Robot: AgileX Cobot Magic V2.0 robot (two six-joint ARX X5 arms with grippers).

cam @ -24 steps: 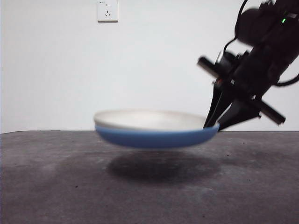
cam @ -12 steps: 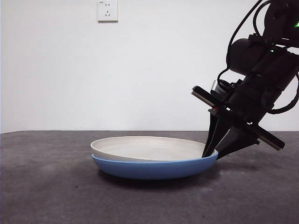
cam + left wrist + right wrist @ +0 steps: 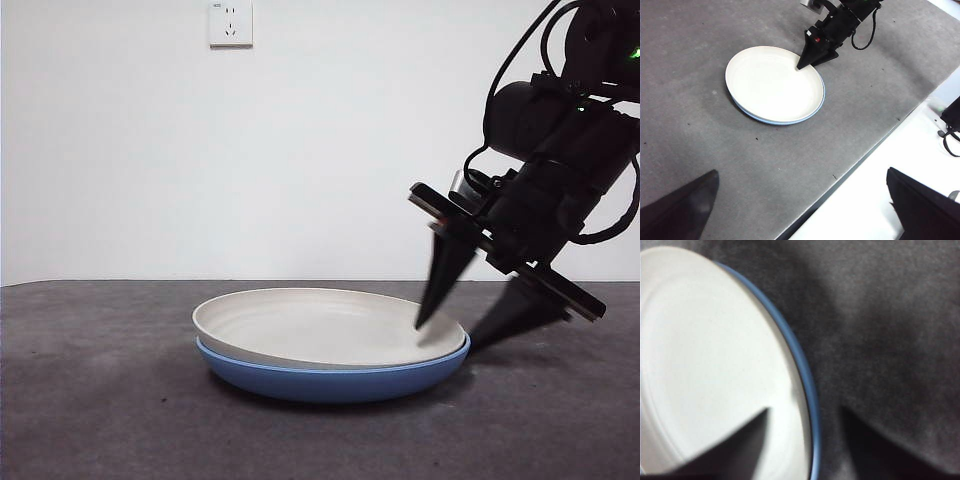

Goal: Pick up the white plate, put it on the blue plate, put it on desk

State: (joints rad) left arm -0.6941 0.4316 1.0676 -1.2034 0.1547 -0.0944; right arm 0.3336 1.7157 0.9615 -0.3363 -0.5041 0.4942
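Both jaws now parted, right end effector (image 3: pixel 455 335) released plates

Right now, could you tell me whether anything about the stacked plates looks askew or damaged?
Nothing stands out. The white plate sits nested in the blue plate on the desk, with no damage visible. The right gripper is open, straddling their rim.

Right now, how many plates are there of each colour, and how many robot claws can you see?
White plate: 1
Blue plate: 1
Grippers: 2, the right gripper open at the plates' rim, the left gripper open and well away from them
Total: 4 things
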